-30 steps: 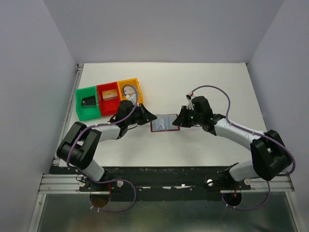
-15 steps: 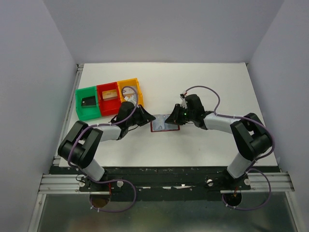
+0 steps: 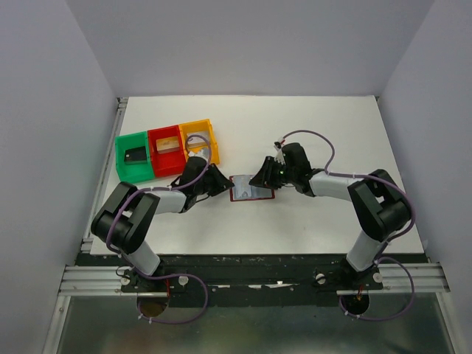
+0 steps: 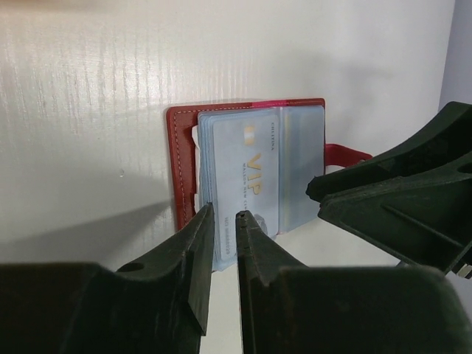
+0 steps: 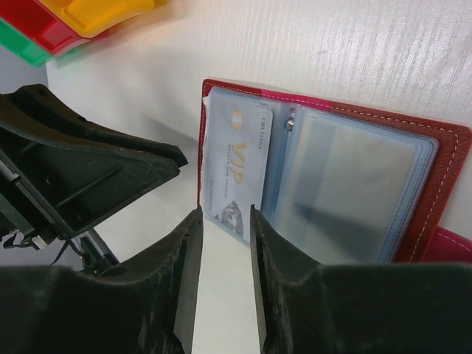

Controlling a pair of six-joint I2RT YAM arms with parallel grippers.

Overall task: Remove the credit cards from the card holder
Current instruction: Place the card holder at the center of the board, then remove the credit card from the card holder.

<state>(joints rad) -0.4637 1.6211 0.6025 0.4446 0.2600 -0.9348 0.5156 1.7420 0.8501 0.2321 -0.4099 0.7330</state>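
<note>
Card holder (image 3: 251,187) open, left tool (image 4: 224,212) barely parted, right tool (image 5: 226,210) wider, both empty

Robot lab: plain white-walled enclosure (image 3: 243,44)

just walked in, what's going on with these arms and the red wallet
A two-armed robot is working on an open red card holder lying flat on the table. The left end effector and right end effector sit at its opposite sides, jaws slightly apart and empty. A pale VIP card is tucked inside. A black card lies in the green bin, a tan card in the red bin.
</note>
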